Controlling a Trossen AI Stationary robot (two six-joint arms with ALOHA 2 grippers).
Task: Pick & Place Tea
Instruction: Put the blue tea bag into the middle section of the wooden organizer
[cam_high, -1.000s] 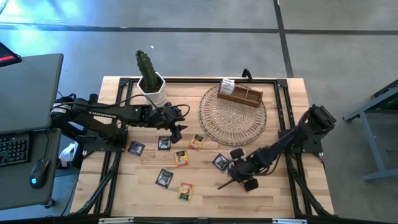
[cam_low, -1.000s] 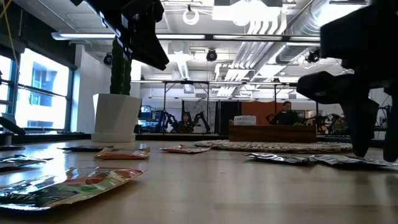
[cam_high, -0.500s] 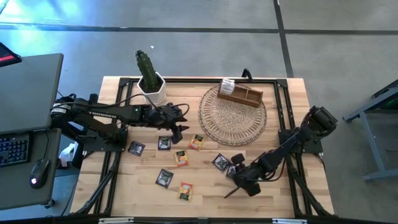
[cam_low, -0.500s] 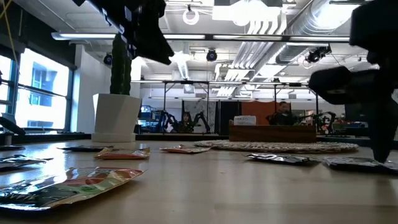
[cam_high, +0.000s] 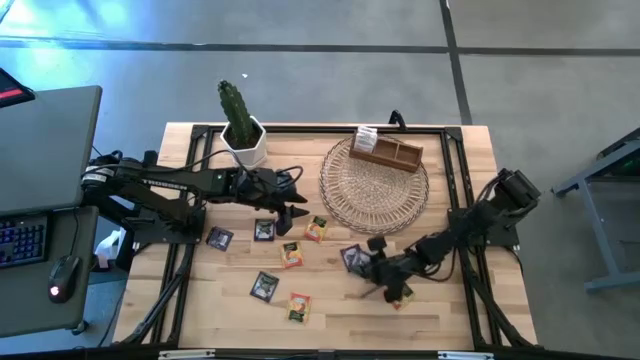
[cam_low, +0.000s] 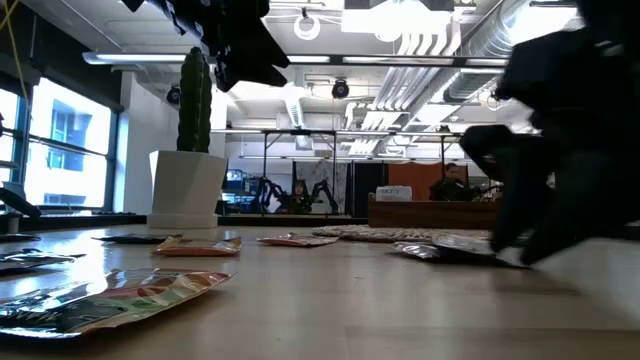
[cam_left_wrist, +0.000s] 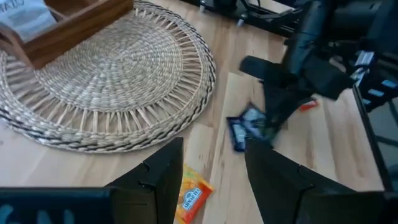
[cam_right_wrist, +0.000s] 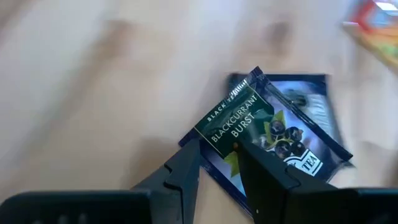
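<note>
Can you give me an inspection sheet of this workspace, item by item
Surface: pale wooden slatted table on a black frame.
Job's things: small flat tea sachets loose in mid-table, among them a yellow-orange sachet and a black sachet; two overlapping dark sachets, one printed Blackcurrant Burst.
Clutter: round woven wicker mat carrying a brown wooden compartment box; green cactus in a white pot.
Claws: left claw raised over the sachets beside the mat, fingers apart; right claw low at the dark sachets, grip unclear.
Cables: black leads along the left arm.
Surroundings: grey desk with keyboard and mouse; people seated far behind.
</note>
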